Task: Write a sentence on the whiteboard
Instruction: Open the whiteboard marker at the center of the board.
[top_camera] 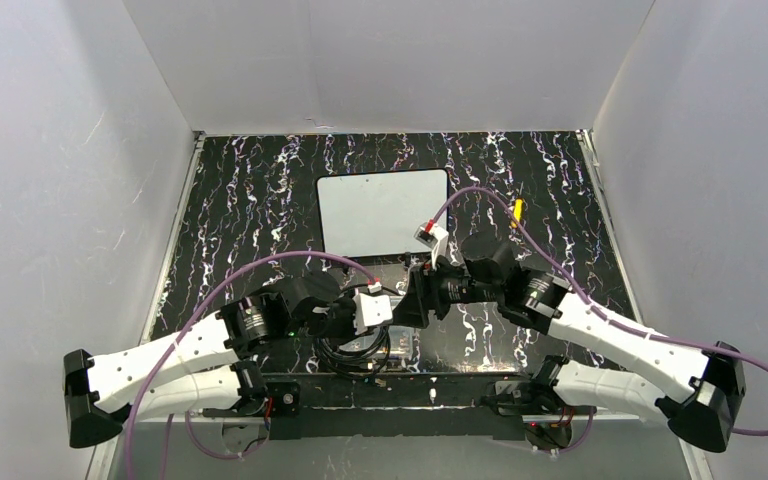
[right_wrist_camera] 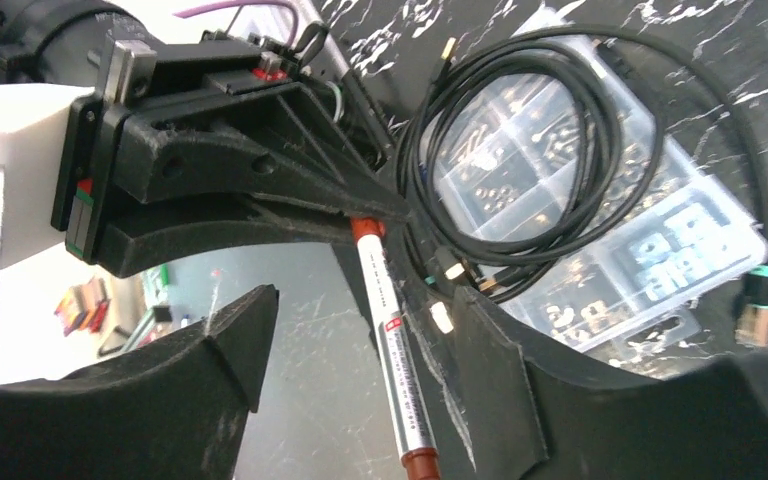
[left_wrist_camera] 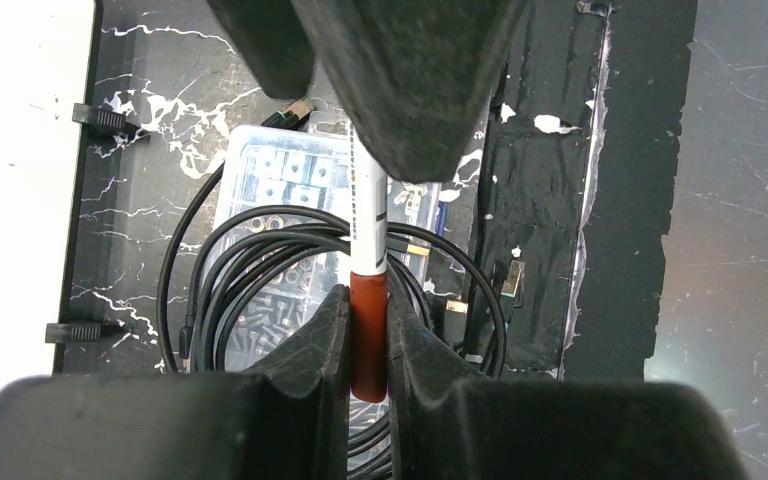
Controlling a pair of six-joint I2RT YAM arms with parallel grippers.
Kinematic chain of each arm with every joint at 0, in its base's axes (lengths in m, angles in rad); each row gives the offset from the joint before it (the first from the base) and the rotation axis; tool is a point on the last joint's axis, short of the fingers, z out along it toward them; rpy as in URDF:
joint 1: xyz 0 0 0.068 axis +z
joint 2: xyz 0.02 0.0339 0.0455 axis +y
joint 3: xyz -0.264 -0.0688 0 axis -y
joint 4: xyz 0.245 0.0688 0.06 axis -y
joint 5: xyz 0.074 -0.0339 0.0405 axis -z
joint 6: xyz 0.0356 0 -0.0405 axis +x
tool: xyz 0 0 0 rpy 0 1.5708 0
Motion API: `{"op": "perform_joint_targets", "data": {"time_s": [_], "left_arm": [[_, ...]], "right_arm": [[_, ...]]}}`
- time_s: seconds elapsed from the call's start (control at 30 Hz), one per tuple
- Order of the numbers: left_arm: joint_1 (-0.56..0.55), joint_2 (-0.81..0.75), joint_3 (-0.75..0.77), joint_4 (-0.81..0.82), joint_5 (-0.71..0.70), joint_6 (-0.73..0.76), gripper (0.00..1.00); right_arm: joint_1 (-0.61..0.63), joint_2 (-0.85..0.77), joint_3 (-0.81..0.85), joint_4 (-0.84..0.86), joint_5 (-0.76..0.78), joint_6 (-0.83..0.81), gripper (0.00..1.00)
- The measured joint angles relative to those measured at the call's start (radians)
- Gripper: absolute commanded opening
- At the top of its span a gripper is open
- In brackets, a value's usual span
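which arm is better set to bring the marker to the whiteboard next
Left, probably. The left hand is shut on the red-brown end of the marker, while the right hand stands open around the barrel, gripping nothing. The whiteboard lies just ahead of both.

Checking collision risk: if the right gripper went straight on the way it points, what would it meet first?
Probably the left gripper, shut on the marker just ahead; that marker runs between the right gripper's open jaws.

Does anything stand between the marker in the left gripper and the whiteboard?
Yes. The open right gripper straddles the marker in the left gripper, and in the top view the right arm overlaps the whiteboard's near corner. Nothing else shows on the table between.
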Motion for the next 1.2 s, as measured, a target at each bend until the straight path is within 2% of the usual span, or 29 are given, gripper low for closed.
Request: {"op": "perform_joint_targets", "data": {"time_s": [0.2,0.33,0.53,0.67,0.8,0.97,1.2], "left_arm": [[0.002,-0.001,0.000,-0.002,-0.003,-0.003,0.00],[0.006,-0.004,0.000,-0.002,-0.002,-0.004,0.00],[0.006,-0.007,0.000,0.002,0.000,-0.007,0.00],[0.007,-0.008,0.000,0.003,0.005,-0.007,0.00],[0.007,-0.017,0.000,0.008,0.007,-0.007,0.00],[0.007,-0.046,0.000,0.019,0.011,-0.007,0.00],[0.008,-0.053,0.000,0.042,0.013,-0.007,0.00]], "right_arm": [[0.000,0.032,-0.032,0.066,-0.096,0.029,0.60],[0.000,0.033,-0.056,0.087,-0.123,0.040,0.48],[-0.001,0.034,-0.082,0.104,-0.127,0.043,0.31],[-0.001,0.034,-0.085,0.113,-0.123,0.043,0.27],[-0.001,0.028,-0.089,0.126,-0.117,0.047,0.19],[-0.001,-0.008,-0.112,0.178,-0.117,0.063,0.01],[-0.001,-0.056,-0.140,0.214,-0.094,0.072,0.01]]}}
